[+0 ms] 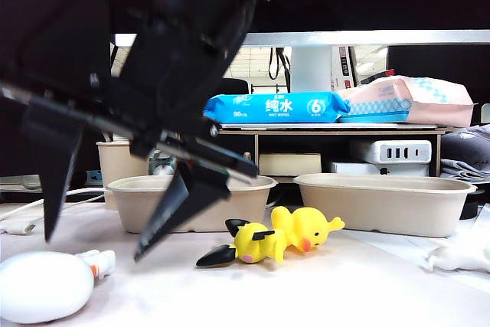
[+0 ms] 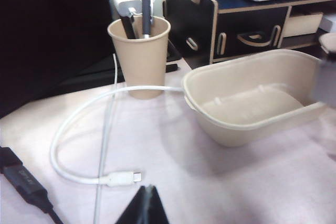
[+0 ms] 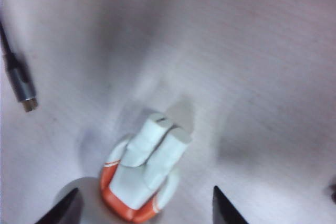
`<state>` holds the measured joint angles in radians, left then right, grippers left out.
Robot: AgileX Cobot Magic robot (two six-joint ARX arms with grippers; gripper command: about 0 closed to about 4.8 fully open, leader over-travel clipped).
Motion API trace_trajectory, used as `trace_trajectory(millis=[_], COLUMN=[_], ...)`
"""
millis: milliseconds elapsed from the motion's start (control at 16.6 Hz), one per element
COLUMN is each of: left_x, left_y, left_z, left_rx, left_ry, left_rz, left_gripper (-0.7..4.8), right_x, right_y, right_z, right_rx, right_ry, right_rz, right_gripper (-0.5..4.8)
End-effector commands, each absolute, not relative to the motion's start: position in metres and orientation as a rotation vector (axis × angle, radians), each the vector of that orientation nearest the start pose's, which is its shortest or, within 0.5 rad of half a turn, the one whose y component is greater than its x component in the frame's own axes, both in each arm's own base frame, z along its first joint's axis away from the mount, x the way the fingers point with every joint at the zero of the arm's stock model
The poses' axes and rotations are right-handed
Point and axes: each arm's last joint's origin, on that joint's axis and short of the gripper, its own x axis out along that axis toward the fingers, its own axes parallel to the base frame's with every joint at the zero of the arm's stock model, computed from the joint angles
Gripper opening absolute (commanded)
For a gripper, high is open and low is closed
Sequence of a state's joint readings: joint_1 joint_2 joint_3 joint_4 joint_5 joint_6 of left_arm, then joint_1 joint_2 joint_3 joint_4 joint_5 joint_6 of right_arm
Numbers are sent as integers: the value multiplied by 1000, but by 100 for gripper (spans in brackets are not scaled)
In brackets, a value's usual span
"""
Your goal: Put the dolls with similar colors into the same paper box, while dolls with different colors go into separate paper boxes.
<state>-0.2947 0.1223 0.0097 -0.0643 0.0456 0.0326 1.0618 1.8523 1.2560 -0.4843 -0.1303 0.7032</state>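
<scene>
The round white doll with an orange bit lies at the front left of the table. My right gripper has reached across to it and hangs open just above its orange end. In the right wrist view the gripper stands with a dark fingertip on each side of the doll, clear of it. The yellow mouse doll and yellow duck doll lie together mid-table. Two beige paper boxes stand behind them. My left gripper is shut and empty, near the left box.
A beige pen cup stands beside the left box. A white cable and a black cable lie in front of it; a plug lies near the white doll. A shelf with wipes packs stands behind.
</scene>
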Motion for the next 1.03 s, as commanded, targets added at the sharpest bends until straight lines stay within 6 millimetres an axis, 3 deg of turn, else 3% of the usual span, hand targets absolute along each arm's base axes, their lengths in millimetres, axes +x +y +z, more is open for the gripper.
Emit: trace_trajectory(millis=[60,544,846,1027], left_x=[98,98,98,98], left_y=[-31,-31,-31,-31], left_z=[154,154,154,154], left_rx=[52,51,51,51], left_ry=[140,135,135,135], left_rz=[-344,-343,-343,-343], left_gripper=[-5,-5,-5,-5], right_x=[173,171,173,172], right_y=[339,353,355,351], right_z=[184,157,161,160], right_rx=[82,77,2,-56], right_ry=[1279,1326,1318,1330], right_rz=[642,576,569,573], right_gripper=[313,298,195,96])
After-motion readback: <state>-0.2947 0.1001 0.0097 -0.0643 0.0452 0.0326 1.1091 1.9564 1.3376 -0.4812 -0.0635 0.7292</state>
